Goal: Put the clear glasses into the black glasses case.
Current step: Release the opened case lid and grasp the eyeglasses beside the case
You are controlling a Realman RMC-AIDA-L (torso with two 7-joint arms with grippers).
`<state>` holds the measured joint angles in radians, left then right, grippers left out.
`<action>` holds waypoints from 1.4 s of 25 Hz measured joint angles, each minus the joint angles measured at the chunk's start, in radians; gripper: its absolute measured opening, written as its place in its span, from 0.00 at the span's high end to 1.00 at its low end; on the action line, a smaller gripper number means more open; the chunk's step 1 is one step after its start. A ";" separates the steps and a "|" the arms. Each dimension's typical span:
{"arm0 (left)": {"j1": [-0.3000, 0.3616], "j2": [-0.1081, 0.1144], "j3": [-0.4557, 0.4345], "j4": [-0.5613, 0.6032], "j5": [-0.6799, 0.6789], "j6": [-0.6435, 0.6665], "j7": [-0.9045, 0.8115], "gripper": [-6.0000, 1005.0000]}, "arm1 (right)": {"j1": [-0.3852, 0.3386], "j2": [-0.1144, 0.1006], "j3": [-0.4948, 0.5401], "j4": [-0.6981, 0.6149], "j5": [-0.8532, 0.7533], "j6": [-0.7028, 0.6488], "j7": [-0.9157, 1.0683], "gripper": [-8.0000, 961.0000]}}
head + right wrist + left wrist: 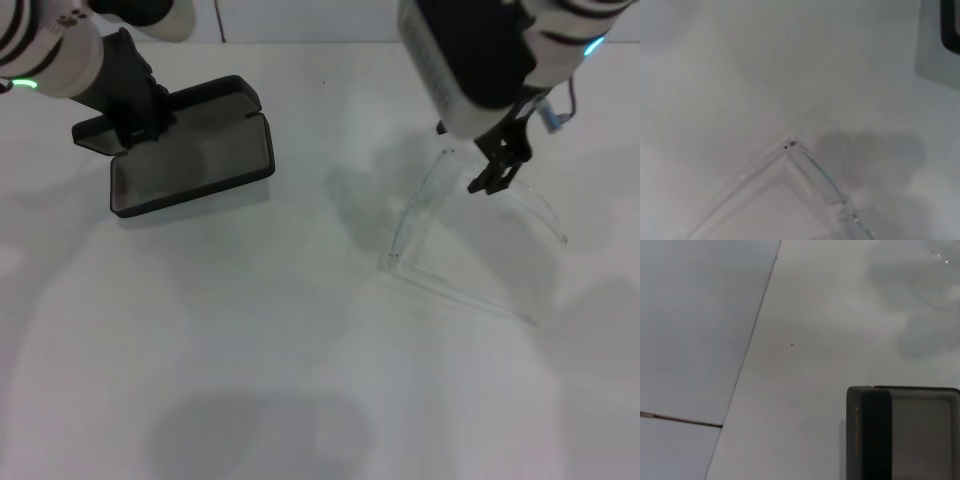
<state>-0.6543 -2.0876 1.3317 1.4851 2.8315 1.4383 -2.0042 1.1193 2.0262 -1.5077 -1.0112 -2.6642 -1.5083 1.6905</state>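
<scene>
White desk, plain and matt, filling nearly the whole head view. Soft grey shadows across it: one broad blot near the front edge of the view, fainter ones toward the middle and right. Tiny dark speck on the surface in the left wrist view. In that same view, a straight edge where the desk ends, and beyond it a pale grey floor crossed by a thin dark seam. At the far rim of the head view, a short dark line standing upright against a pale background.
</scene>
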 joint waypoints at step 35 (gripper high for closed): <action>-0.018 -0.002 0.012 -0.053 -0.005 -0.044 -0.029 0.80 | 0.092 0.002 -0.112 0.365 0.256 0.278 -0.349 0.30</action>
<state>-0.6723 -2.0892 1.3437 1.4320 2.8269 1.3943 -2.0331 1.2108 2.0278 -1.6201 -0.6464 -2.4077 -1.2304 1.3418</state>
